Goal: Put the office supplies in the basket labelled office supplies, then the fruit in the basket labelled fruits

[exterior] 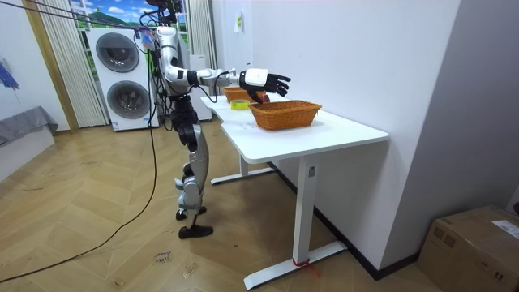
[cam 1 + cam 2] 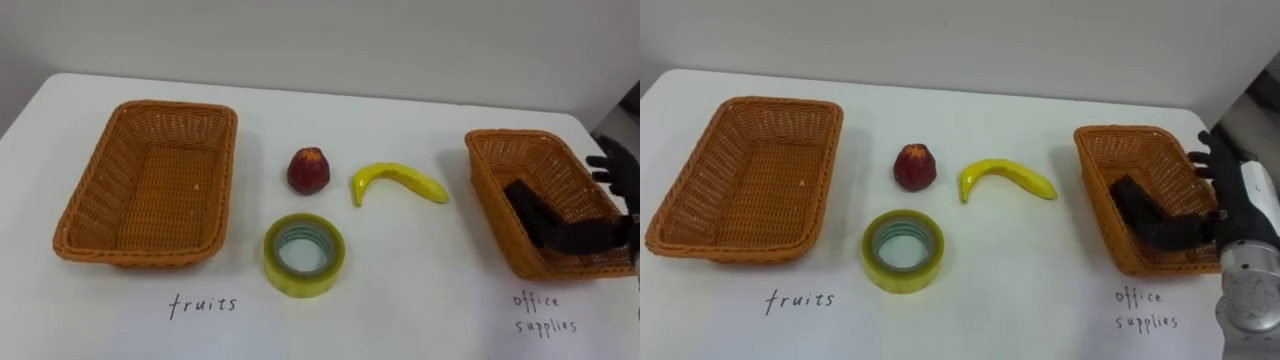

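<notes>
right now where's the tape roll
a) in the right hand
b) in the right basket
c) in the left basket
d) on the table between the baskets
d: the tape lies flat on the table, just nearer than the apple, clear of the left basket and the right basket.

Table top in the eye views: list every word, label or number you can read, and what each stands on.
"fruits": handwritten on the white table, in front of the left basket.
"office supplies": handwritten on two lines on the table, in front of the right basket.
Tape roll: no readable print.
</notes>
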Available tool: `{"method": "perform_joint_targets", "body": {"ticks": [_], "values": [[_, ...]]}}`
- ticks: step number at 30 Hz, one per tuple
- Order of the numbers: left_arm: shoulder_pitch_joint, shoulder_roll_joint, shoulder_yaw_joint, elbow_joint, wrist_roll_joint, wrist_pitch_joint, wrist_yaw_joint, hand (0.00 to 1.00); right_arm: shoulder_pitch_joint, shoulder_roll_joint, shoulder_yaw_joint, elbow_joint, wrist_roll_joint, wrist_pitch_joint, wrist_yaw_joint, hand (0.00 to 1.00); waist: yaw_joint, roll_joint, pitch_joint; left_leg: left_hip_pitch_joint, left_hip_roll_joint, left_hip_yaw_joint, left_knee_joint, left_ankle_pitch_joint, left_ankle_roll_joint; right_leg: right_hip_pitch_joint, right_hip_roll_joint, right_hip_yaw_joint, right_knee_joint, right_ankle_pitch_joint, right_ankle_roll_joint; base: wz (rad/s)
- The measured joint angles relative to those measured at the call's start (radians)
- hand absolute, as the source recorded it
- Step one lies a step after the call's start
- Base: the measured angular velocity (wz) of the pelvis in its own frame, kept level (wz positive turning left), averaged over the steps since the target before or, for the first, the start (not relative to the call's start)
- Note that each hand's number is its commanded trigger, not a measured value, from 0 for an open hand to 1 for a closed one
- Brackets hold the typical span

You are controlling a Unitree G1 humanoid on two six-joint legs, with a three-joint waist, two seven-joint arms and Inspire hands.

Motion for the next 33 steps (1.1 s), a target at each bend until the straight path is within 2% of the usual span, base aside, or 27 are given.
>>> {"method": "perform_joint_targets", "body": {"ticks": [11, 24, 27, 33], "values": [[0.0, 0.0, 0.0, -0.002, 0.0, 0.018, 0.001, 0.0, 0.0, 0.0, 0.0, 0.0, 0.0, 0.0, 0.0, 0.0, 0.0, 0.0, -0.0008, 0.0, 0.0, 0.0, 0.001, 0.0, 0.0, 0.001, 0.0, 0.0, 0.0, 0.0, 0.0, 0.0], [0.0, 0.0, -0.001, -0.003, -0.002, 0.018, 0.016, 0.0, 0.0, 0.0, 0.0, 0.0, -0.001, 0.0, 0.0, 0.0, 0.0, 0.002, -0.001, 0.0, 0.0, 0.0, 0.001, 0.0, 0.0, -0.002, 0.0, 0.0, 0.0, 0.0, 0.0, 0.0], [0.0, 0.0, 0.0, -0.003, -0.005, 0.018, 0.016, 0.0, 0.0, 0.0, 0.0, -0.002, -0.001, 0.0, 0.0, 0.0, 0.0, -0.002, -0.0041, 0.001, 0.0, 0.0, 0.0, 0.0, 0.0, 0.0, 0.0, 0.0, 0.002, 0.0, 0.0, 0.0], [-0.004, 0.0, 0.0, 0.006, -0.007, 0.008, 0.02, 0.0, -0.001, 0.0, 0.0, -0.098, 0.008, 0.001, -0.025, 0.0, -0.001, -0.004, -0.0035, 0.002, 0.001, 0.0, 0.001, 0.0, 0.0, -0.002, 0.0, 0.001, 0.002, 0.0, 0.0, 0.0]]}}
